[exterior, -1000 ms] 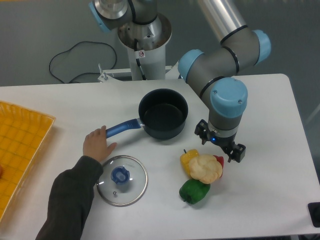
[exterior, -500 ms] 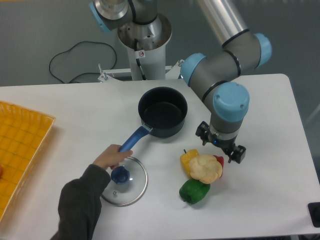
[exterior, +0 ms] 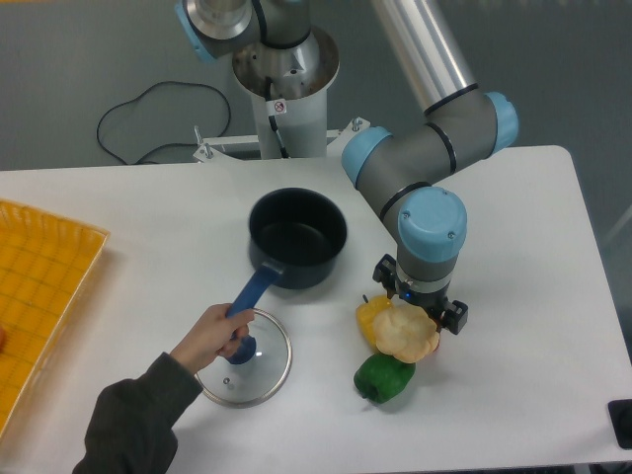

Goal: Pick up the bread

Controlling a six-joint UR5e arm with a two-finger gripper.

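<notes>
A dark, round metal saucepan (exterior: 296,239) with a blue handle sits at the centre of the white table (exterior: 533,395); its inside looks bare. A person's hand (exterior: 215,336) in a dark sleeve grips that handle at the lower left, over the round glass lid (exterior: 244,370) with a blue knob lying flat on the table. At the far left edge lies a yellow gridded tray (exterior: 39,286), nothing clearly visible in it. The pale cream, lumpy bread (exterior: 406,333) rests right of centre, touching a glossy yellow pepper (exterior: 371,315) and a green pepper (exterior: 384,378), with something red at its right side. The black two-finger gripper (exterior: 420,308) hangs directly above the bread; its fingers are spread. A small red-ringed sticker on the robot's white base (exterior: 279,107) is too small to read
</notes>
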